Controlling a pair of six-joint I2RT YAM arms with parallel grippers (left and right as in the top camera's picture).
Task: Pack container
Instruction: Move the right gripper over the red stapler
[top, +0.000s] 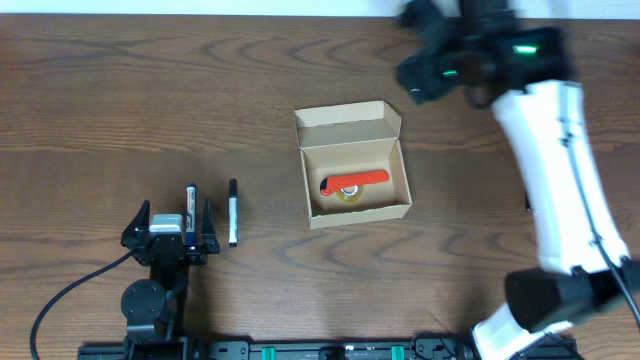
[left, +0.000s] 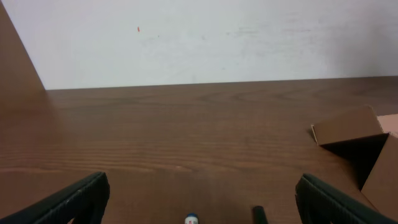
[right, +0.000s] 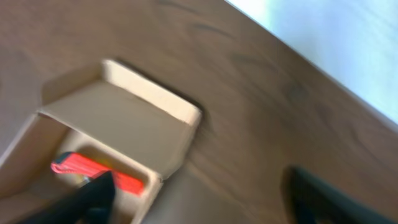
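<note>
Two pens (top: 233, 211) near the left gripper (top: 175, 210) — jaws spread, plain open box (top: 345, 120) holding red tape dispenser (top: 352, 182), right gripper (right: 199, 186) blurred nearby — jaws wide apart

Plan of free room. The container (top: 358, 214) stands mid-table; its raised lid (top: 345, 124) walls off the side toward the far edge, and its mouth is partly filled by a red tape dispenser (top: 355, 182). Bare wood is left toward the left edge. A pen (top: 233, 212) and a second pen (top: 191, 198) lie left of the container. The right side is spanned by the right arm (top: 560, 170).
</note>
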